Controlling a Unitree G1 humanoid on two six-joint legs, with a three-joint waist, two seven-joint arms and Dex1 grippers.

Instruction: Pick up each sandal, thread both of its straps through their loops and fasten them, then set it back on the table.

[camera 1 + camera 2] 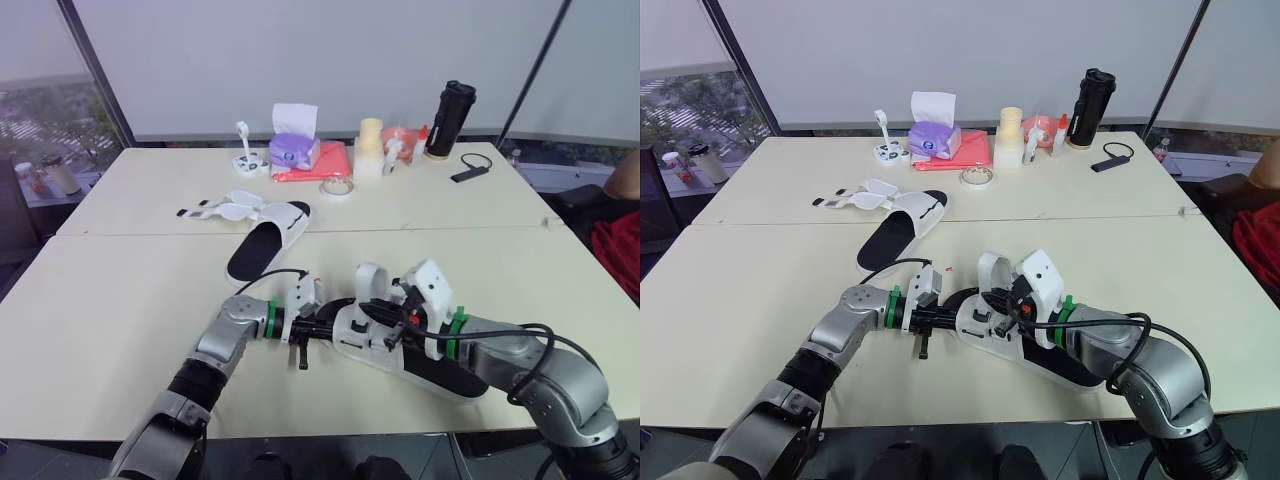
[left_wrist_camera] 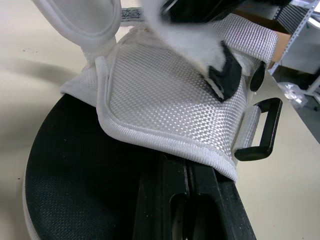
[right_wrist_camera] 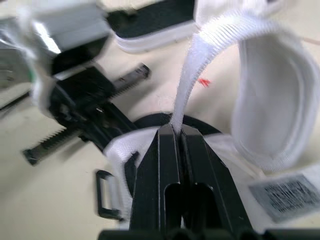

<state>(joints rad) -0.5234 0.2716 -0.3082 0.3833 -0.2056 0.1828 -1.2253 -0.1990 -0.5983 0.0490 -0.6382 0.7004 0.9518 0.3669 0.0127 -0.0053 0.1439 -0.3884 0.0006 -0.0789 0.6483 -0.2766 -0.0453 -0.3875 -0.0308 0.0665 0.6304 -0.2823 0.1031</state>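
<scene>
A white sandal with a black footbed lies near the table's front edge, between my two grippers. My left gripper is shut with its fingertips under the rim of its white woven upper, beside a black strap loop. My right gripper is shut on a white strap, which rises from the fingertips and arches over into its wide padded part. The other sandal rests further back at the table's middle, its straps lying open and spread to the left.
At the table's back stand a purple tissue box, a red cloth, a tape roll, a cream cup, a black bottle and a small black device. A person sits at the right edge.
</scene>
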